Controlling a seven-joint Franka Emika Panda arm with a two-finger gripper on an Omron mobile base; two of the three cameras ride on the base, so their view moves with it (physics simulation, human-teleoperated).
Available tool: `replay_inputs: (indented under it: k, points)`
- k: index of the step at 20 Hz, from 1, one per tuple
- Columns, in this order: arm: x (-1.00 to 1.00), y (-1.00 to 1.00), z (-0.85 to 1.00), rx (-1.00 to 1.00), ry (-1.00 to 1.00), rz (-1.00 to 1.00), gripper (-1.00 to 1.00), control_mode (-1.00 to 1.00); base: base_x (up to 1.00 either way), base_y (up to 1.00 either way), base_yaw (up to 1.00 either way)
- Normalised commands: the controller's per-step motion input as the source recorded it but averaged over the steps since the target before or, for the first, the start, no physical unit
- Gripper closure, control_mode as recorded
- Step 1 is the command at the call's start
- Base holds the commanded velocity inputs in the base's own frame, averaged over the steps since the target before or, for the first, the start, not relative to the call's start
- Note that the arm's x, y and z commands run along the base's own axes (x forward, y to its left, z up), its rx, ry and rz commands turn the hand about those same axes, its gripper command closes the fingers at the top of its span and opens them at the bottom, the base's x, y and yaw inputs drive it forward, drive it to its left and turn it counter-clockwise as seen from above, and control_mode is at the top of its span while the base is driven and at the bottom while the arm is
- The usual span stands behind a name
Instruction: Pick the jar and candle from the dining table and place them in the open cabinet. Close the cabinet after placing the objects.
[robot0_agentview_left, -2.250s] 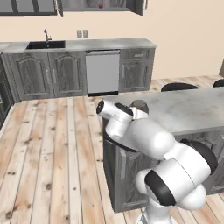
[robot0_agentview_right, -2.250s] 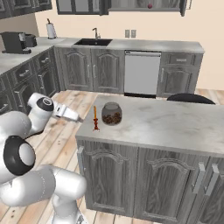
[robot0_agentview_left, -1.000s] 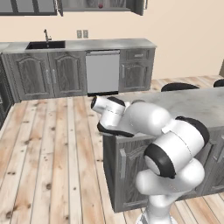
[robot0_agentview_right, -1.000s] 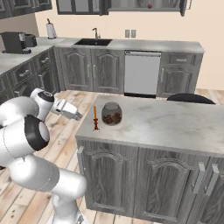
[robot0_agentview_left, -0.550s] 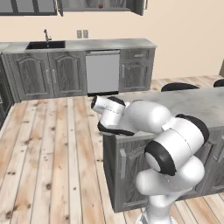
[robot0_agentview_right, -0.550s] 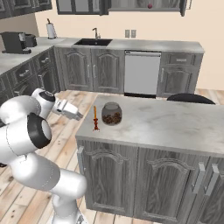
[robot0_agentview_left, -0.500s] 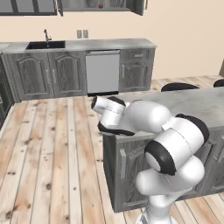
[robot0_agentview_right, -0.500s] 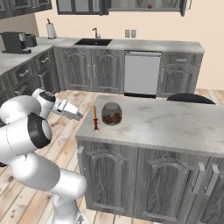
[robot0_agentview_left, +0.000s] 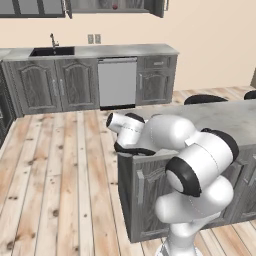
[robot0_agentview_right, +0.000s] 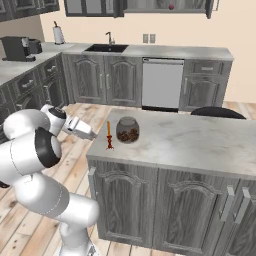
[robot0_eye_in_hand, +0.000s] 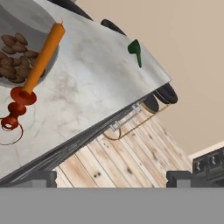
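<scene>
Two task items are sitting side by side at the near corner of the white-grey marble surface (robot0_agentview_right: 200, 140): the thin orange taper candle in its dark red candlestick (robot0_agentview_right: 109, 136) and, just to its right in the right base view, the round-bellied clear glass jar holding brown nut-like pieces (robot0_agentview_right: 128, 130). The white arm's tool (robot0_agentview_right: 86, 131) is hovering just off the surface's end, level with the candle, its fingers standing wide apart and gripping nothing. Through the hand view the candle (robot0_eye_in_hand: 33, 76) is leaning across the jar (robot0_eye_in_hand: 19, 52), with a small green object (robot0_eye_in_hand: 135, 50) sitting farther along the marble. Up on the wall, the grey wood-grain cabinet (robot0_agentview_right: 167, 7) is hanging open, a small red ball (robot0_agentview_right: 171, 7) resting on its shelf.
</scene>
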Motion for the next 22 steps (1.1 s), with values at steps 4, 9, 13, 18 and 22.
replay_inputs:
  k: [4,9,13,18,22]
  points:
    - [0.06,0.0,-0.02,0.0,0.0,-0.01,-1.0,-1.0,0.0,0.0,0.0]
    - [0.22,0.0,0.0,0.0,0.0,-0.04,-1.0,-1.0,0.0,0.0,0.0]
    - [0.21,0.0,-0.01,0.0,0.0,-0.07,-1.0,-1.0,0.0,0.0,0.0]
    - [0.12,0.0,-0.06,0.0,0.0,-0.05,-1.0,-1.0,0.0,0.0,0.0]
    - [0.12,0.0,-0.14,0.0,0.0,-0.04,-1.0,-1.0,0.0,0.0,0.0]
